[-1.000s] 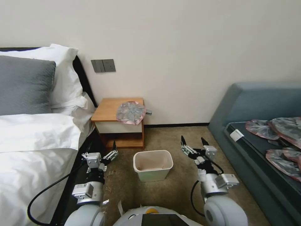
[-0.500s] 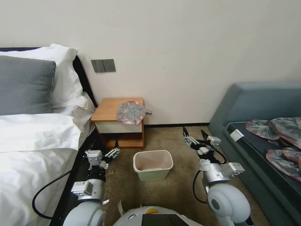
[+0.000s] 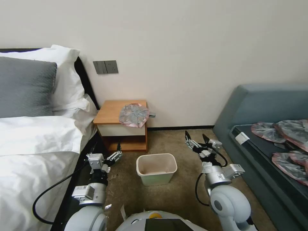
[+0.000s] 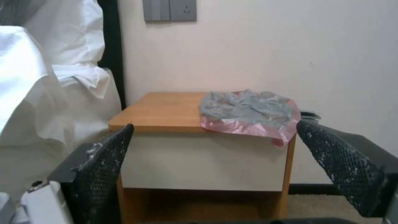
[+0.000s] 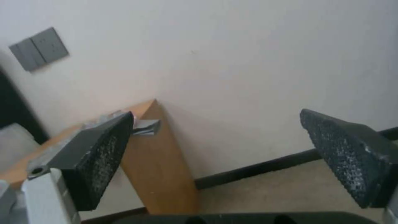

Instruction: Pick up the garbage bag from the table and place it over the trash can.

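- The garbage bag is lying crumpled on the table, a thin, crinkly sheet of translucent grey plastic edged with a pinkish-red rim.
- It is sitting on the top's right half, toward the front, and its pink rim is drooping over the front edge above the white drawer front.
- Bunched into a roughly round, flattened heap, it is showing no clear long axis and pointing no particular way.
- The table is standing as a small box of smooth orange-brown wood, with a lower shelf open beneath the drawer.
- The trash can is sitting on the carpet in front of the table, a cream plastic bin with rounded corners, a rolled rim and a pale greenish base, its mouth facing up.
- The left gripper is hovering low beside the bed, left of the bin, its black textured fingers spread wide and holding nothing.
- The right gripper is hanging above the carpet right of the bin, its fingers likewise gaping apart and empty.
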You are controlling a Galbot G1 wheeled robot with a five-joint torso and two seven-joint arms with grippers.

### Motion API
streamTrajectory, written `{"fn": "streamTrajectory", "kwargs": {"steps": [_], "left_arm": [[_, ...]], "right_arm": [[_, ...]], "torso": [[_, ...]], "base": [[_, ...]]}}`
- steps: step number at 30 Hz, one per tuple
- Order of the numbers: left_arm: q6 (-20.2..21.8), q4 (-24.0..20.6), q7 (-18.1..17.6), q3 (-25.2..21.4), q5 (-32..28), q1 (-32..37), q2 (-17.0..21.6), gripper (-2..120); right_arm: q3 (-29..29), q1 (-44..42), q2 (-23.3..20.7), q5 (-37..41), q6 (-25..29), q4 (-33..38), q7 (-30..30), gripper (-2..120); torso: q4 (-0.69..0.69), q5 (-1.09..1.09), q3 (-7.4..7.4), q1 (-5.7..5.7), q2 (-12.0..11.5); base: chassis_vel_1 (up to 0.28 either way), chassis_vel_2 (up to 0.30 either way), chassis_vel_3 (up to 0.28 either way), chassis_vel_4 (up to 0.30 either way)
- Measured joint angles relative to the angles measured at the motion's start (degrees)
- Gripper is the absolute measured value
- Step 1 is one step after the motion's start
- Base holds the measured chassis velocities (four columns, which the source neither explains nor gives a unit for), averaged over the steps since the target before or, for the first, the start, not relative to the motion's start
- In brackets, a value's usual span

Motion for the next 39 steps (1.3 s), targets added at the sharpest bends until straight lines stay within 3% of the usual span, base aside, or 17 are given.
{"fn": "streamTrajectory", "kwargs": {"steps": [2,12,19,23,27,33,35,39], "left_arm": [[-0.2,0.0,-0.1,0.0,-0.2,0.1,0.1,100],[-3.5,0.0,-0.3,-0.4,-2.5,1.4,1.5,100],[-3.7,0.0,-0.3,-0.9,-2.7,1.8,1.4,100],[-3.7,0.0,-0.4,-1.6,-2.7,2.5,0.4,100],[-3.7,0.0,-0.4,-1.7,-2.3,2.8,-0.1,100],[-3.9,0.0,-0.3,-1.7,-1.6,3.5,-0.9,100],[-3.9,0.0,-0.2,-1.7,-1.5,3.5,-0.9,100],[-3.8,0.0,-0.4,-1.4,-2.2,3.8,-1.4,100]], "right_arm": [[0.0,2.0,-1.7,4.1,0.0,-1.3,1.0,100],[-1.7,8.6,-6.8,8.8,-0.1,-10.8,1.4,100],[-5.2,19.7,-6.1,12.5,0.4,-22.2,0.3,100],[-7.1,25.1,-4.6,18.1,1.2,-28.0,-0.5,100],[-9.2,30.4,-3.6,29.5,1.4,-35.8,-2.3,100],[-9.7,33.9,-2.1,38.6,0.6,-41.1,-6.5,100],[-10.1,36.2,-1.2,47.3,-0.3,-43.4,-7.4,100],[-10.1,38.3,-0.5,54.3,-2.4,-45.6,-7.9,100]], "torso": [[0.01,-0.01,0.0,0.0,0.0],[0.01,-0.03,0.0,0.0,0.0],[0.01,0.0,0.0,0.0,0.0],[0.02,-0.01,0.0,0.0,0.0],[-0.01,-0.01,0.0,0.01,0.0],[0.01,0.0,0.0,0.01,0.0],[0.01,-0.01,0.0,0.01,0.0],[-0.01,0.0,0.0,0.01,0.0]], "base": [[0.0,0.0,0.0,0.0],[0.0,0.0,0.0,0.0],[0.0,0.0,0.0,0.0],[0.0,0.0,0.0,0.0],[0.0,0.0,0.0,0.0],[0.0,0.0,0.0,0.0],[0.0,0.0,0.0,0.0],[0.0,0.0,0.0,0.0]]}}
